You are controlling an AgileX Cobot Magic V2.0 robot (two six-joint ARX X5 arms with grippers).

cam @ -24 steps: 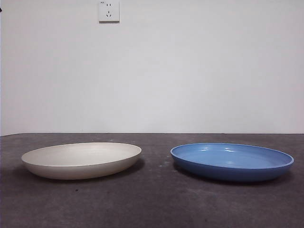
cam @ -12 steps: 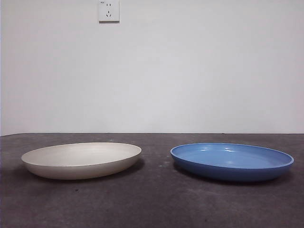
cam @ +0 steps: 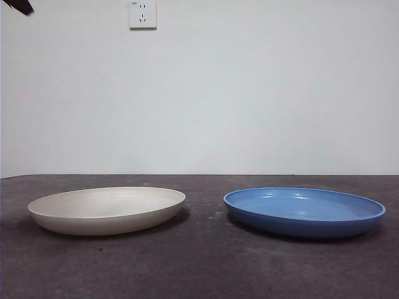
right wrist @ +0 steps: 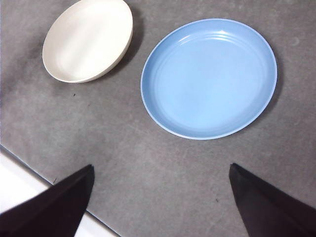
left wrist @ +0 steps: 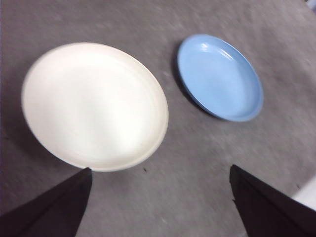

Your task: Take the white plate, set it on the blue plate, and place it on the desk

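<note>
A black tip (cam: 19, 6) is now seen at 11 o'clock in the front view, absent a moment ago. The left gripper (left wrist: 160, 202), jaws spread wide and empty, is held above the white plate (cam: 107, 210), which sits untouched on the table (cam: 206, 268), apart from the blue plate (cam: 304, 212) at 3 o'clock. The right gripper (right wrist: 160, 202) is spread open too, waiting. The pick-up is judged to be starting.

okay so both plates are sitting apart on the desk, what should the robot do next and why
Probably lower the open left gripper toward the white plate's near rim: it sits untouched beside the blue plate, and the left wrist view looks down on it at a slant.
</note>
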